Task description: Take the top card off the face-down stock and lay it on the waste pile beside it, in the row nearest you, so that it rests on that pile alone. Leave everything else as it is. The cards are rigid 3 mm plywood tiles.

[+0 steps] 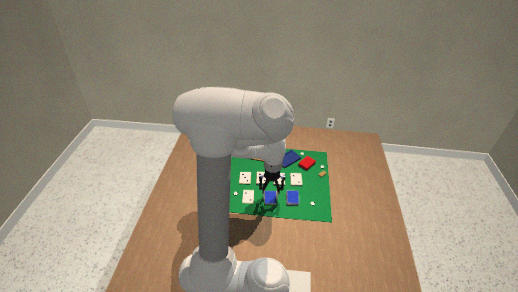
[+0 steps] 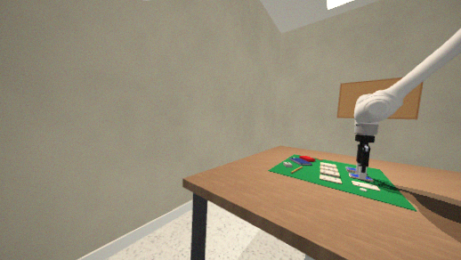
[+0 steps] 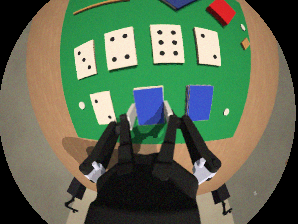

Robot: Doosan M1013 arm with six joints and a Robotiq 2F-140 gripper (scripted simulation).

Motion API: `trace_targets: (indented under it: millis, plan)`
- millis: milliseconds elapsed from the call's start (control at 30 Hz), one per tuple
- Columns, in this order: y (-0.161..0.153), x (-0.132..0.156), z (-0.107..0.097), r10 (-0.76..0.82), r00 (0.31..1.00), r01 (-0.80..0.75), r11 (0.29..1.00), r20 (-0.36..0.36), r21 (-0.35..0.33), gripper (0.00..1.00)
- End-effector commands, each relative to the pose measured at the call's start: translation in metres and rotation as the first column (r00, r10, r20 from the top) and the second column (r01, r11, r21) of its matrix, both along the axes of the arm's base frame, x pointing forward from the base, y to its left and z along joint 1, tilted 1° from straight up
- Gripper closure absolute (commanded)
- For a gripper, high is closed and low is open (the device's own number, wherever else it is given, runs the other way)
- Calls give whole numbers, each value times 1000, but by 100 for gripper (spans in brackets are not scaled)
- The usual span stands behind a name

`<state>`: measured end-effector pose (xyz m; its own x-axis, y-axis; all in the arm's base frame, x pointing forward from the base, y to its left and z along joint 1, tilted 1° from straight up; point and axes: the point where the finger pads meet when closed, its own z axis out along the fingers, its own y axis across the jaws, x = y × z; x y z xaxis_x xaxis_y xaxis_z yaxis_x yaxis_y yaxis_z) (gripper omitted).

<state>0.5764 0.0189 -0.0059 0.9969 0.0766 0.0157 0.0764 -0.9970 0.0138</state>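
My gripper (image 1: 270, 189) (image 2: 361, 174) (image 3: 149, 107) is low over the middle of the near row on the green mat (image 1: 320, 210) (image 2: 393, 198) (image 3: 73, 26). Its fingertips press on the two side edges of a blue face-down card (image 1: 270, 198) (image 3: 149, 99), so it is shut on it. I cannot tell whether that card is lifted or resting. A second blue face-down pile (image 1: 293, 198) (image 3: 200, 99) lies just to its right. A white face-up card (image 1: 248, 196) (image 3: 101, 107) (image 2: 366, 185) lies to its left.
A row of white face-up cards (image 1: 296, 178) (image 3: 166, 43) (image 2: 330, 171) lies behind the near row. A flat blue box (image 1: 291, 158) and a red box (image 1: 306, 162) (image 3: 221, 10) sit at the mat's far edge, with small tokens around.
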Motion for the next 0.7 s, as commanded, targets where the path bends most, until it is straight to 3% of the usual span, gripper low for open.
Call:
trace_targets:
  millis: [0,367,400,667]
  plan:
    - [-3,-1,-3,4,1000,-4,1000,2,-4,57]
    - [-3,-1,-3,4,1000,-4,1000,2,-4,57]
    - [-3,-1,-3,4,1000,-4,1000,2,-4,50]
    - [-3,-1,-3,4,1000,-4,1000,2,-4,50]
